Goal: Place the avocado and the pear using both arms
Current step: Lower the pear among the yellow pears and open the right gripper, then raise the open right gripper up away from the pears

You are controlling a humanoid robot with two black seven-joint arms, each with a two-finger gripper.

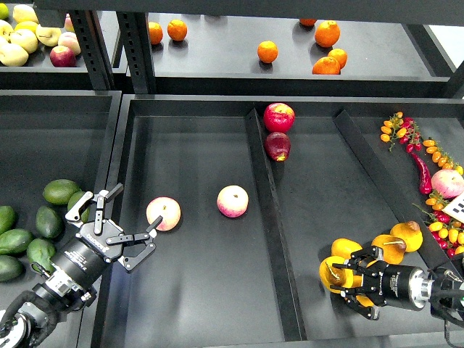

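Several dark green avocados (48, 221) lie in the left bin, with paler green fruits (61, 191) behind them. My left gripper (122, 220) is open and empty. It hovers over the wall between the left bin and the middle tray, just right of the avocados and left of a peach (164, 213). Several golden pears (407, 233) lie in the right compartment's near corner. My right gripper (342, 283) comes in from the right, its fingers closed around one pear (330, 274) low over the tray floor.
A second peach (233, 201) lies mid-tray. Two red apples (279, 116) sit by the raised divider (272, 232). Cherry tomatoes, a chili (423, 174) and a peach (448, 183) lie far right. Oranges (267, 51) and apples (62, 55) sit on the upper shelf.
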